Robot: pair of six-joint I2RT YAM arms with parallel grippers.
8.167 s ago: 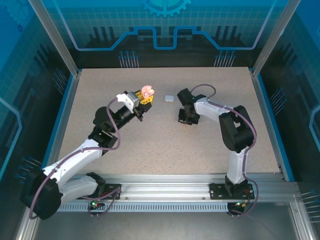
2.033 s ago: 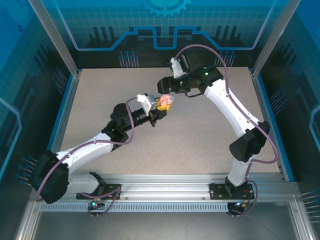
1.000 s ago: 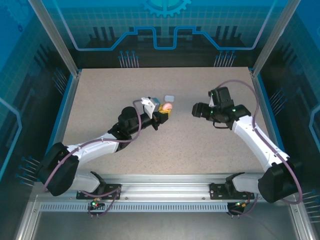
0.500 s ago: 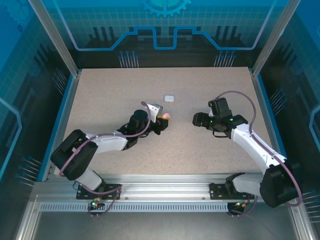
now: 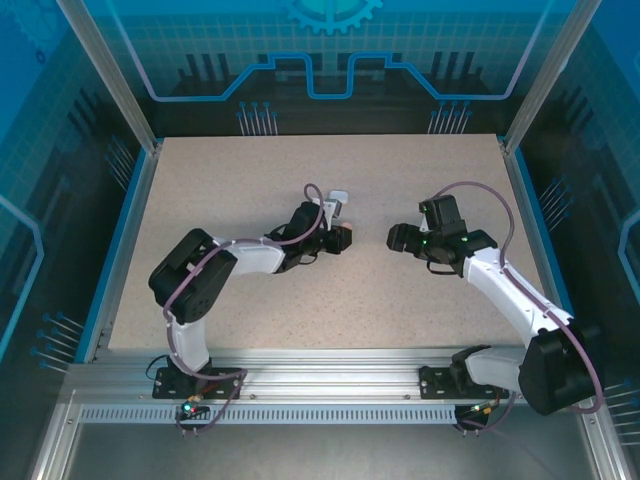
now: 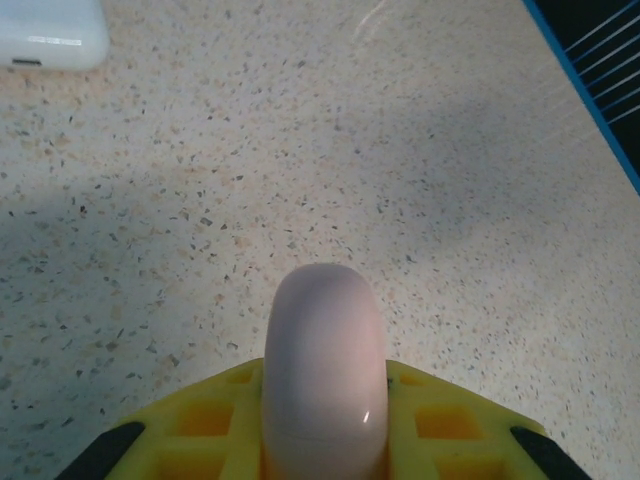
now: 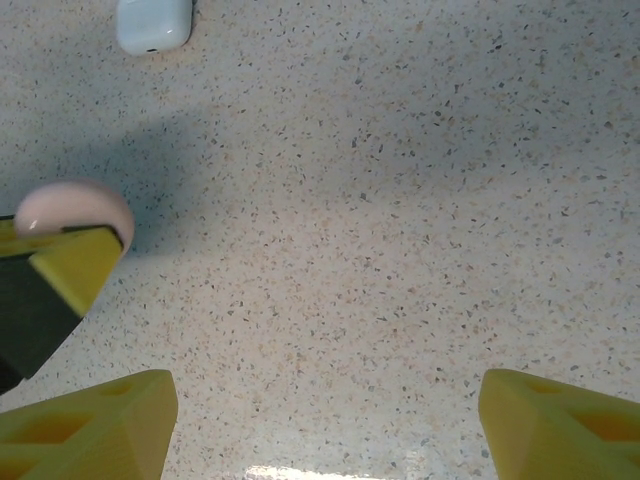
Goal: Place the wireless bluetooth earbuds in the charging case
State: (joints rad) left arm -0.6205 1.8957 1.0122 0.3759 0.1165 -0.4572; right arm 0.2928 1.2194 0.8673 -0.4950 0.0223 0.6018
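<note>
Clamped tight between left jaws near middle of speckled beige desk [image 6: 470,180], pale pink rounded plastic charging case [image 6: 323,375]; beyond it on desk, small white plastic case [image 6: 50,35]; right jaws spread wide, empty.

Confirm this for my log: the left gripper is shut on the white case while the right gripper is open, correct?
Not quite. The left gripper is shut on the pink case, not the white case, which lies on the table; the left wrist view shows it. The right gripper is open.
</note>
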